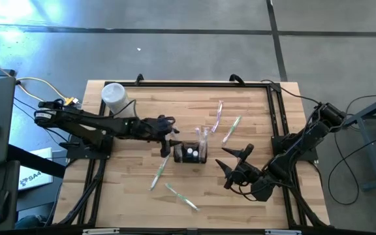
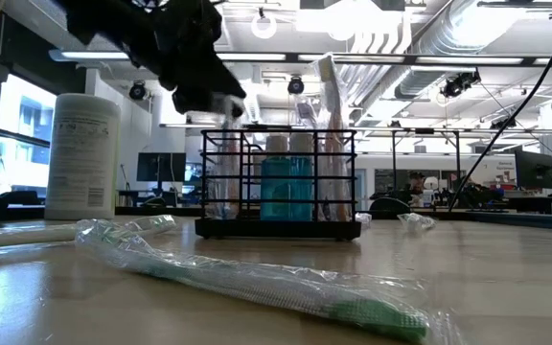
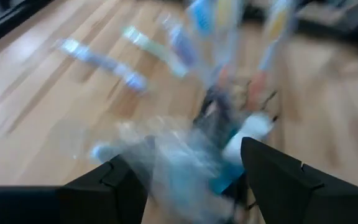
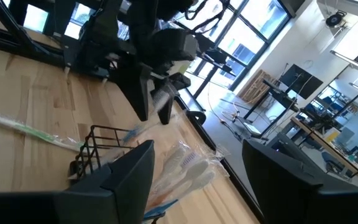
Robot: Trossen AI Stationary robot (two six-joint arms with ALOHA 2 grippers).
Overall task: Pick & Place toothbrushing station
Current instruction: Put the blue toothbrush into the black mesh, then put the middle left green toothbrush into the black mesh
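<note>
The black wire caddy [image 1: 191, 153] stands on the wooden table, mid-table; in the low view [image 2: 278, 182] it holds two teal bottles and upright wrapped toothbrushes. My left gripper [image 1: 170, 136] hovers just left of and above the caddy, and it also shows in the low view [image 2: 209, 96]. It is part open above a plastic-wrapped toothbrush [image 4: 157, 106]. My right gripper [image 1: 235, 162] is open and empty to the caddy's right, its fingers pointing at the caddy [image 4: 104, 146]. My left gripper has its two fingers apart near the wrapper's upper part [image 4: 163, 96], coming from above and from the table's left. The brush stands in the caddy, below the fingers. The left wrist view [image 3: 185, 177] is blurred.
A white lidded cylinder [image 1: 114, 96] stands at the far left of the table. Loose wrapped toothbrushes [image 1: 158, 173] lie near the caddy, toward the near edge [image 1: 181, 196] and on the far side [image 1: 226, 124]. One lies in the low view's foreground [image 2: 257, 283].
</note>
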